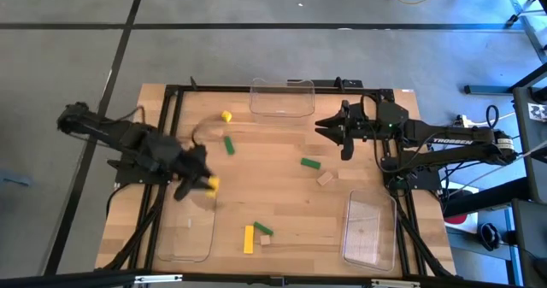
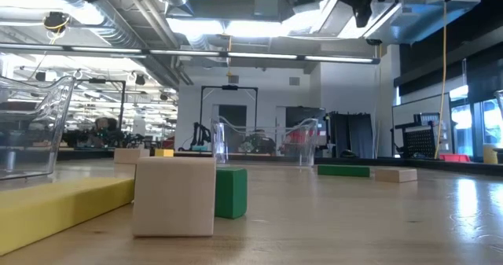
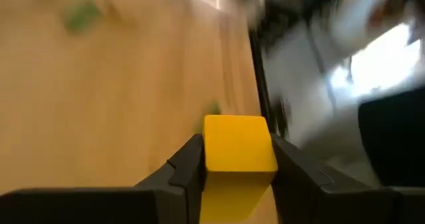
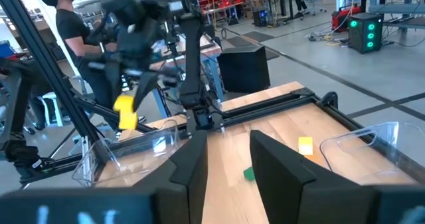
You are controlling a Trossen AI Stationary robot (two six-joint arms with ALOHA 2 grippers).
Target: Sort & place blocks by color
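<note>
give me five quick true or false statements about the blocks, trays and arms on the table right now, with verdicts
1. The left tool is shut on a yellow block. True.
2. The right tool holds a green block. False: it is open and holds nothing, hanging near the clear tray at the far edge.
3. Three clear trays are on the table. True: one at the far edge, one at the near left, one at the near right.
4. All the green blocks sit inside trays. False: three green blocks, such as this one, lie on bare wood.
5. A long yellow block lies near the table's front edge. True.
</note>
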